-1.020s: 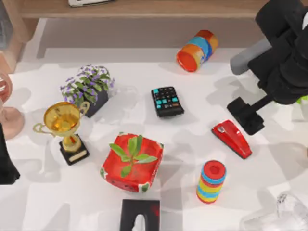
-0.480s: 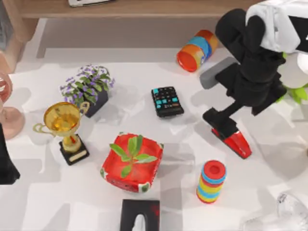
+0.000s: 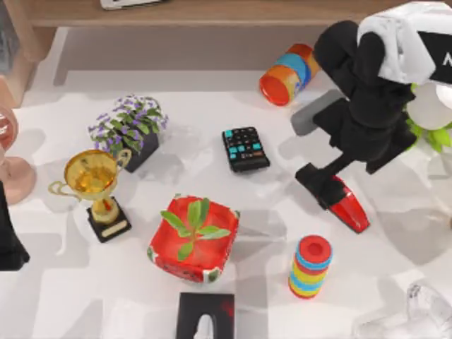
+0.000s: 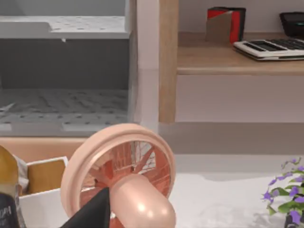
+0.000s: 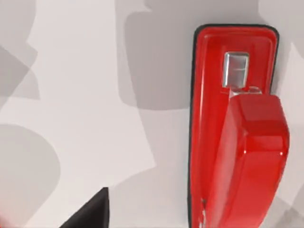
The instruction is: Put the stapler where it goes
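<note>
Right gripper [image 3: 321,187] is down over the stapler [image 3: 349,209], covering its upper-left end at about 4 o'clock from the table's [image 3: 282,134] centre. Whether its claw is spread or pinching, I cannot tell. The stapler lies flat on the table, at 4 o'clock from the remote [image 3: 245,148] and at 1 o'clock from the ring stack [image 3: 309,267]. Up close from the right wrist, the stapler [image 5: 237,123] shows its silver plate. The left arm [image 3: 8,233] sits parked at 9 o'clock, by the pink fan [image 4: 123,175].
</note>
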Tool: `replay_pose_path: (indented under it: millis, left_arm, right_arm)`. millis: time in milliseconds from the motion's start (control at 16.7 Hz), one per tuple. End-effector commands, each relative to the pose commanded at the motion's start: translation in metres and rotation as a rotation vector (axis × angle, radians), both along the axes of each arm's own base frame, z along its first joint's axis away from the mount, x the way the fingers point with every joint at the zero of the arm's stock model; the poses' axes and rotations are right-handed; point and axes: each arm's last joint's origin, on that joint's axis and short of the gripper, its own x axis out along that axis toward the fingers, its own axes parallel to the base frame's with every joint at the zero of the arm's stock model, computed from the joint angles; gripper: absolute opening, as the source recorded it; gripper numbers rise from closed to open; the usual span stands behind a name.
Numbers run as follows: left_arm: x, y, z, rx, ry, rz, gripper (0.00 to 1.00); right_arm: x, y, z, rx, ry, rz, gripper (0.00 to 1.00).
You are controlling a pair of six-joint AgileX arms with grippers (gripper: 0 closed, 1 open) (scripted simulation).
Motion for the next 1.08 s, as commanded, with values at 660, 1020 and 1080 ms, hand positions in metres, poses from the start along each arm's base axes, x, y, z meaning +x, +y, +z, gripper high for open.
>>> replay_pose_path:
  millis: [660,1020,1080]
  left_arm:
    - [0.000,0.000,0.000,0.000,0.000,0.000,1.00]
    - [0.000,0.000,0.000,0.000,0.000,0.000,1.00]
    - [0.000,0.000,0.000,0.000,0.000,0.000,1.00]
  right_arm:
    - [0.000,0.001,-0.038,0.001,-0.001,0.000,0.85]
    - [0.000,0.001,-0.038,0.001,-0.001,0.000,0.40]
    - [0.000,0.001,-0.038,0.001,-0.001,0.000,0.32]
